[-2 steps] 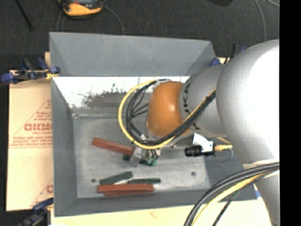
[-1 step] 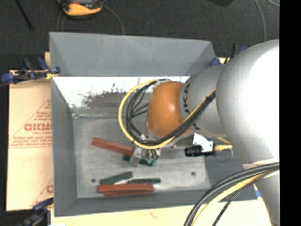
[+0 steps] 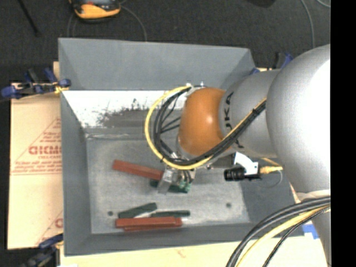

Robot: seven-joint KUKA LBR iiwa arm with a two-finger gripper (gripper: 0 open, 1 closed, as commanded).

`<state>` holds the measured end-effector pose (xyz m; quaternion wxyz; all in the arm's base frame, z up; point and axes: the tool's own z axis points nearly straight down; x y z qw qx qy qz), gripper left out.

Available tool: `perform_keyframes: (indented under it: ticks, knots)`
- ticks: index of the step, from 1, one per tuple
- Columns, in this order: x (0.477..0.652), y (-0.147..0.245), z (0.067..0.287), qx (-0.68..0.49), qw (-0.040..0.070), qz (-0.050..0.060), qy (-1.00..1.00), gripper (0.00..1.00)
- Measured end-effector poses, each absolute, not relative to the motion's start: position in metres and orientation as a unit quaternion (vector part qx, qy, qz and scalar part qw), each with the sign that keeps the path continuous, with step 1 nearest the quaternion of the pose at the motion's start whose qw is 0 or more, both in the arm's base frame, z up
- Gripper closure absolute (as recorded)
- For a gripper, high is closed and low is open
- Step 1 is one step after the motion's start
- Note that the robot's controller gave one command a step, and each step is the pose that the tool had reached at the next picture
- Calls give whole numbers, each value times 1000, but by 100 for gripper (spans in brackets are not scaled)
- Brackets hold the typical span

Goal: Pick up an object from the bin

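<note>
My gripper (image 3: pixel 171 183) reaches down near the middle of the bin floor, under the orange wrist cover. A reddish-brown flat stick (image 3: pixel 133 169) lies tilted just left of it, and its right end runs up to the fingertips. A small dark green piece (image 3: pixel 181 187) shows right at the tips; I cannot tell whether it is held. Nearer the front lie a dark green stick (image 3: pixel 137 209) and a second reddish-brown bar (image 3: pixel 148 222).
Another thin dark green strip (image 3: pixel 173 213) lies beside the front sticks. The arm and its cables cover the bin's right half. The bin walls slope up at the left and back.
</note>
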<state>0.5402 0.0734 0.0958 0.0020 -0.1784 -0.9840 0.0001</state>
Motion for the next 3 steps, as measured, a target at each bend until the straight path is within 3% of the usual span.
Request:
perform_keyframes:
  ticks: [1,2,3]
  knots:
    - [538,78,153,-181,2,1,-983,100]
    - [560,60,182,-184,-3,-2,-983,100]
    - [536,63,212,-208,1,1,-978,100]
